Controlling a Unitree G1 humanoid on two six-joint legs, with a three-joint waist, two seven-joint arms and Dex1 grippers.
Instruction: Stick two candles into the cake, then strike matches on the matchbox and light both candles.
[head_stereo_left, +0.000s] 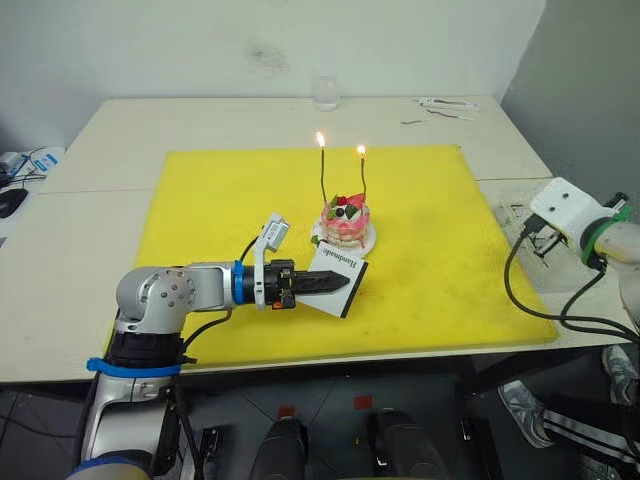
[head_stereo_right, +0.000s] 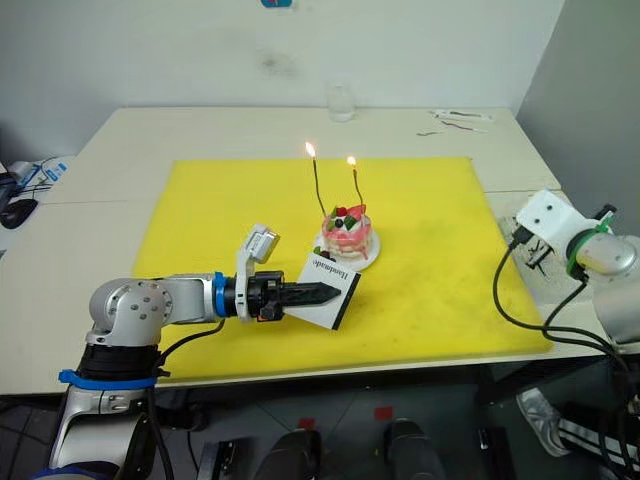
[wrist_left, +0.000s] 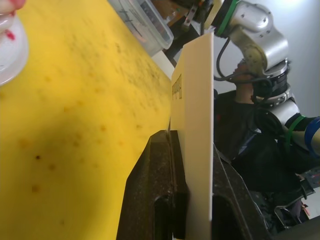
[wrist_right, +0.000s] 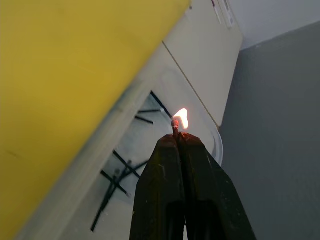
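Beside the cake (head_stereo_left: 346, 222) with both candles (head_stereo_left: 322, 168) lit, the light, stiff matchbox (head_stereo_left: 338, 279) is pinched by the left end effector (head_stereo_left: 335, 283); the right end effector (wrist_right: 178, 137) is pressed together on a fragile burning match (wrist_right: 175, 125).

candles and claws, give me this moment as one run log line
candles: both lit in cake | left claw: shut on matchbox | right claw: shut on burning match

Pink-and-white cake (head_stereo_left: 345, 221), white black-lettered matchbox (head_stereo_left: 338, 278), plain yellow mat (head_stereo_left: 220, 200).
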